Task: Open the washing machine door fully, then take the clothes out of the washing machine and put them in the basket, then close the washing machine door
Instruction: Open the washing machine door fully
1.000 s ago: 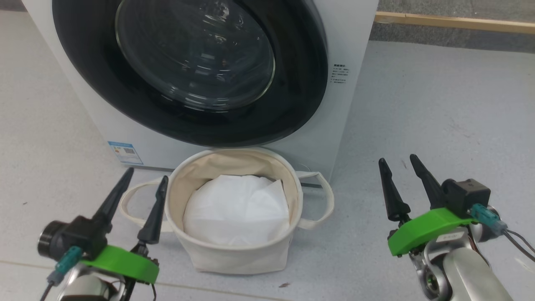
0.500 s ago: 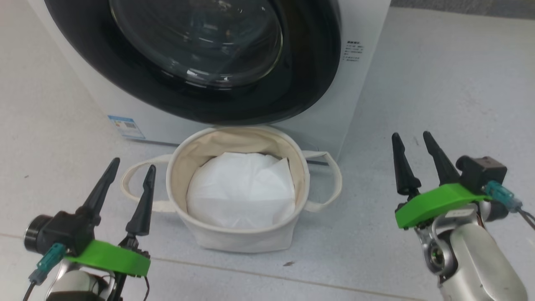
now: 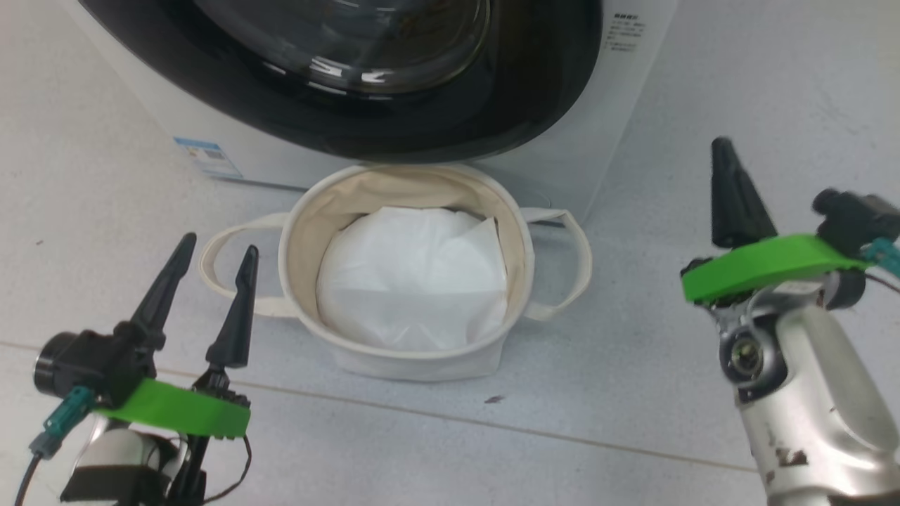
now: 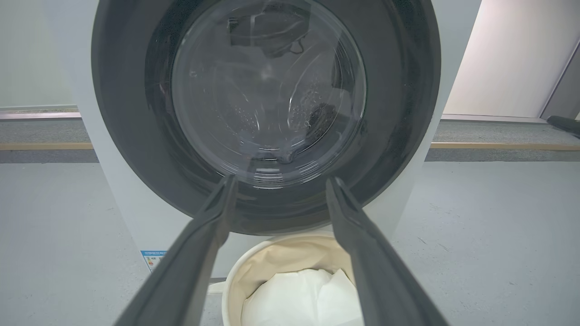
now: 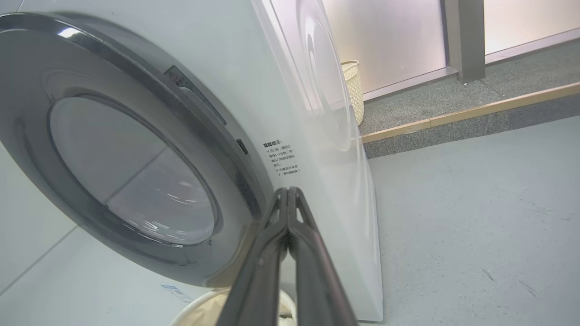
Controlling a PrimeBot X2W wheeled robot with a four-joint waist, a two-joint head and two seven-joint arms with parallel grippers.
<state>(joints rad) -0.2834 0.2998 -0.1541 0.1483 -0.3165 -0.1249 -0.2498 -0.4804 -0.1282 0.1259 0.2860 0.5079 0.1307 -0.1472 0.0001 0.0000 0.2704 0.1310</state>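
Floor-level scene, read from left to right, with every position referred to the basket.

(a) Left gripper (image 3: 219, 246): raised in the air to the front left of the basket (image 3: 415, 362), higher than its rim. The two dark fingers stand wide apart and nothing lies between them. In the left wrist view the left gripper (image 4: 281, 180) frames the lower part of the door glass.

(b) Blue label (image 3: 207, 156): on the white front panel, behind and to the left of the basket.

(c) Basket: a round cream canvas tub upright on the grey floor (image 3: 668, 393), holding a crumpled white liner (image 3: 411, 274).

(d) Washing machine (image 3: 626, 91): directly behind the basket, whose far rim sits just beneath the washing machine door (image 3: 548, 84). The glossy black door lies closed against the machine front. What is behind its bulging glass cannot be made out.

(e) Right looped handle (image 3: 580, 239): projects from the right side of the basket.

(f) Right gripper (image 3: 723, 147): well to the right of the basket and raised. Its fingers are pressed together into a single point, with nothing between them. In the right wrist view the right gripper (image 5: 287, 190) points at the machine's front right edge, below a small printed notice (image 5: 283, 158).
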